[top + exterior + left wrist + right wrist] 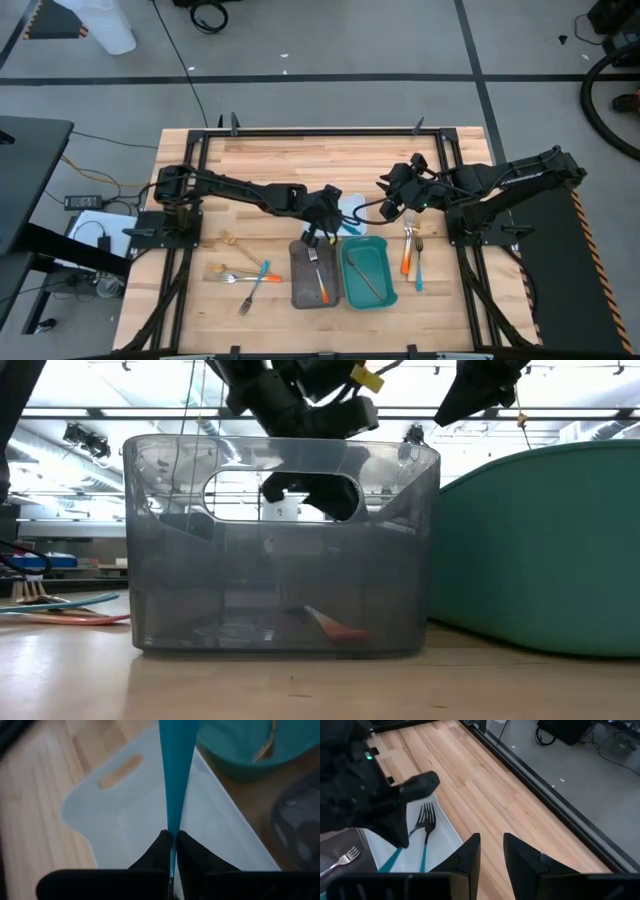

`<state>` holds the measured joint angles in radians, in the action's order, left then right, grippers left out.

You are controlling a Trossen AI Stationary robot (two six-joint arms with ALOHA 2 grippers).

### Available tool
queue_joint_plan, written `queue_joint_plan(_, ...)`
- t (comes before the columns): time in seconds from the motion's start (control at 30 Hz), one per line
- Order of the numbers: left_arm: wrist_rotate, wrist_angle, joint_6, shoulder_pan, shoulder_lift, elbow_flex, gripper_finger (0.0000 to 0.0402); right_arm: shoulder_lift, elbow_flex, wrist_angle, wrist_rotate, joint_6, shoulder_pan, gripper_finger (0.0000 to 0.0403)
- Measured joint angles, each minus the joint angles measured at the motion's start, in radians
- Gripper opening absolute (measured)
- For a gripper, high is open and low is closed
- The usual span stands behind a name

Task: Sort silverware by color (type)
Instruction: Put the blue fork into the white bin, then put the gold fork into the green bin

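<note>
- Left gripper [172, 851] is clamped on a teal handle [176, 780], hanging it over the white tray [125, 815], likely the teal pile (a teal fork [424, 837] lies there).
- Right gripper [491, 851], fingers apart and empty, waits beyond that tray.
- Orange fork [318, 275] lies in the grey tray [300, 295].

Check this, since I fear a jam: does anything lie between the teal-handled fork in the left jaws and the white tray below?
Nothing visible does. The left gripper is shut on the teal-handled fork; beneath it the left wrist view shows only bare floor of the white rectangular tray.
</note>
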<state>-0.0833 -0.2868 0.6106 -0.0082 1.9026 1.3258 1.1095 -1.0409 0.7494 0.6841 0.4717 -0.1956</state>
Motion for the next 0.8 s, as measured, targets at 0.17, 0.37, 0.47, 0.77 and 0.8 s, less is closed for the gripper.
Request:
queue_joint_plan(0.17, 0.000, -0.015, -0.003, 0.000, 0.016, -0.002, 0.0029, 0.001, 0.000, -0.003, -0.005, 0.000, -0.001, 0.0095)
queue_joint_plan(0.37, 0.000, -0.001, -0.049, 0.001, 0.024, -0.002, 0.0046, 0.001, 0.000, -0.006, -0.008, 0.001, -0.001, 0.0095)
queue_joint_plan(0.47, -0.001, 0.002, -0.050, 0.002, 0.024, -0.002, 0.0059, 0.001, 0.000, -0.007, -0.014, 0.001, -0.001, 0.0095)
queue_joint_plan(0.77, -0.078, -0.019, -0.044, -0.023, 0.005, -0.002, 0.0111, 0.001, 0.000, -0.007, -0.020, 0.001, -0.001, 0.0095)
queue_joint_plan(0.8, -0.085, -0.026, -0.041, -0.030, -0.005, -0.002, 0.0114, 0.001, 0.000, -0.008, -0.020, 0.001, -0.001, 0.0095)
